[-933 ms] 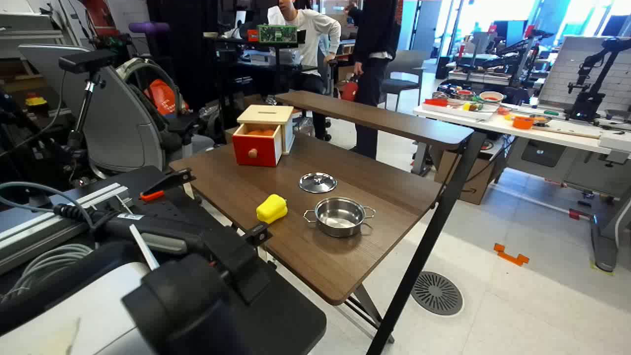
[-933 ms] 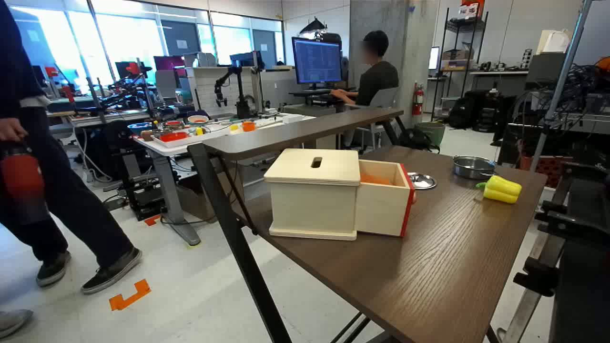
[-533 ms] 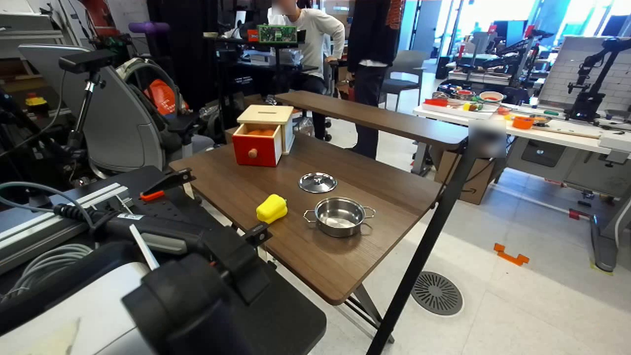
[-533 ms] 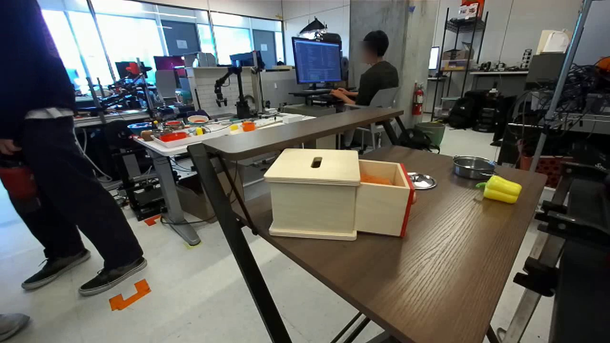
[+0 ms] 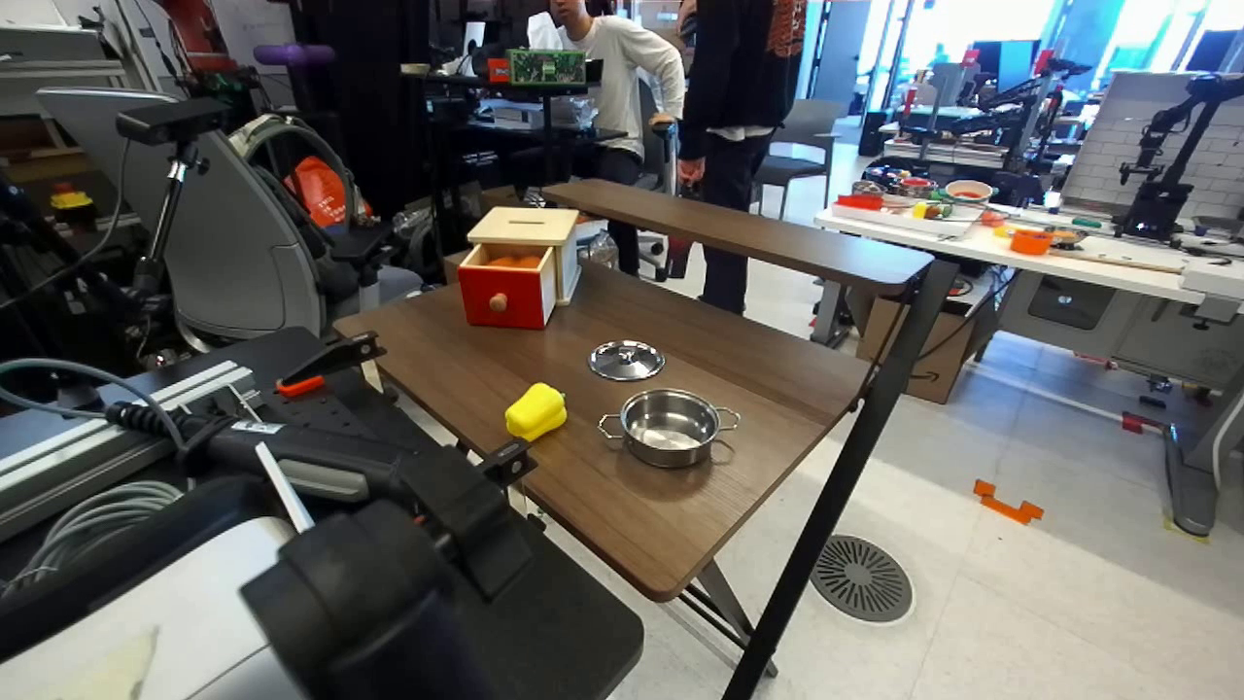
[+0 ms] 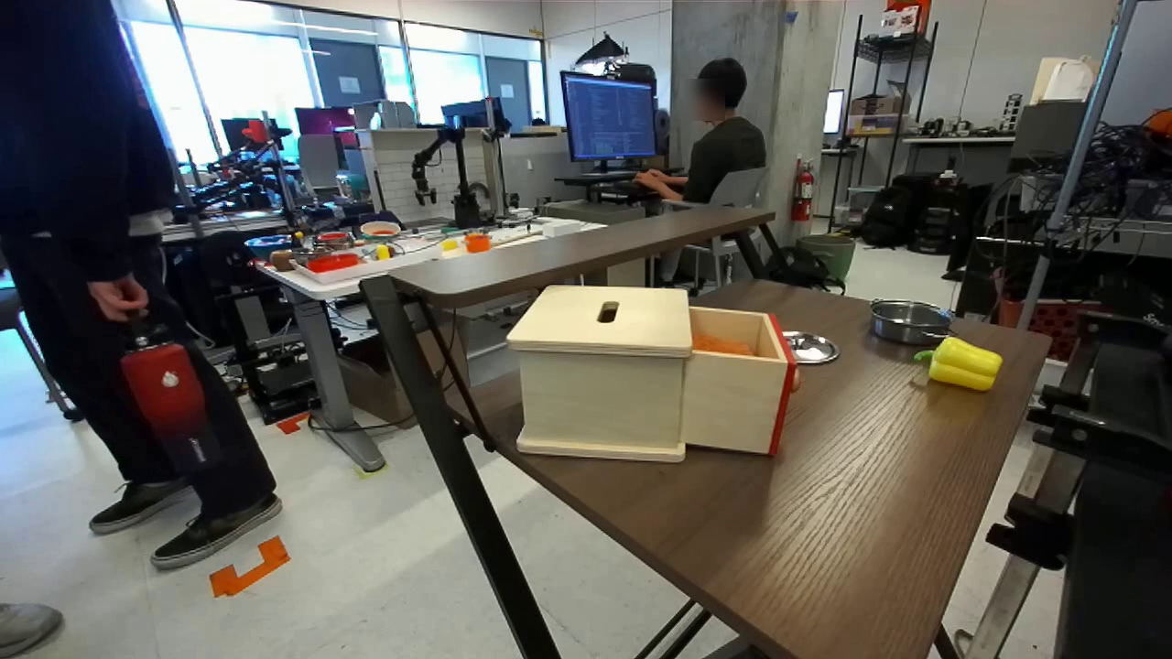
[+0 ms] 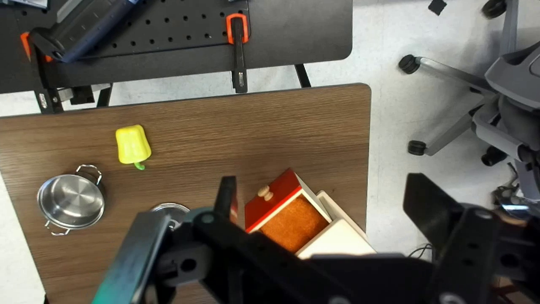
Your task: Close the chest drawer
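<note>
The chest (image 6: pixel 600 394) is a small pale wooden box with a slotted top, standing on the brown table. Its drawer (image 6: pixel 732 394) is pulled well out, with orange inside. The drawer's red front (image 5: pixel 503 297) has a round wooden knob (image 5: pixel 499 302). In the wrist view the red front (image 7: pixel 274 200) and the pale top (image 7: pixel 337 238) lie below and between my fingers, partly hidden by the gripper body. My gripper (image 7: pixel 322 181) is open and empty, its fingers wide apart, and seems to be above the chest without touching it. The gripper does not show in either exterior view.
A yellow pepper (image 5: pixel 535 412), a steel pot (image 5: pixel 671 428) and its lid (image 5: pixel 627 360) sit on the brown table (image 5: pixel 457 360). A raised shelf (image 5: pixel 739 233) runs along its far side. Clamps (image 7: pixel 239 55) stick out from the black bench (image 7: pixel 295 33) beside the table.
The chest, its drawer and the table objects have not moved. A standing person in the background, holding a red container, has shifted slightly.
</note>
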`<state>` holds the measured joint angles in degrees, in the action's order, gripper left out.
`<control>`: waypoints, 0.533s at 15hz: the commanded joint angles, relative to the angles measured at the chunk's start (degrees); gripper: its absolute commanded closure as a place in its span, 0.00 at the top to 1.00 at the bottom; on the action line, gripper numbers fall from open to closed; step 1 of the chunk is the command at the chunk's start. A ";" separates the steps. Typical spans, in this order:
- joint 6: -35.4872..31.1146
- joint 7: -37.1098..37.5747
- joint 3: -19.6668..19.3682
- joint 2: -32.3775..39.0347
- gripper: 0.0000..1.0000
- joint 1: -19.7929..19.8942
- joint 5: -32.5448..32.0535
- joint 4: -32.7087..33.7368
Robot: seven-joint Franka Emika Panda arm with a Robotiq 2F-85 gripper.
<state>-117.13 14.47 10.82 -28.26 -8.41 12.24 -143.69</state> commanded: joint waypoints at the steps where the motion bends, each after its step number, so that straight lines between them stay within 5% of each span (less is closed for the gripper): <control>1: -11.89 1.62 3.59 5.33 1.00 0.83 -4.83 -0.61; 8: -36.22 0.57 4.53 24.15 1.00 1.55 -18.14 0.82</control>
<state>-146.79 15.85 15.78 -12.34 -8.06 -1.15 -145.73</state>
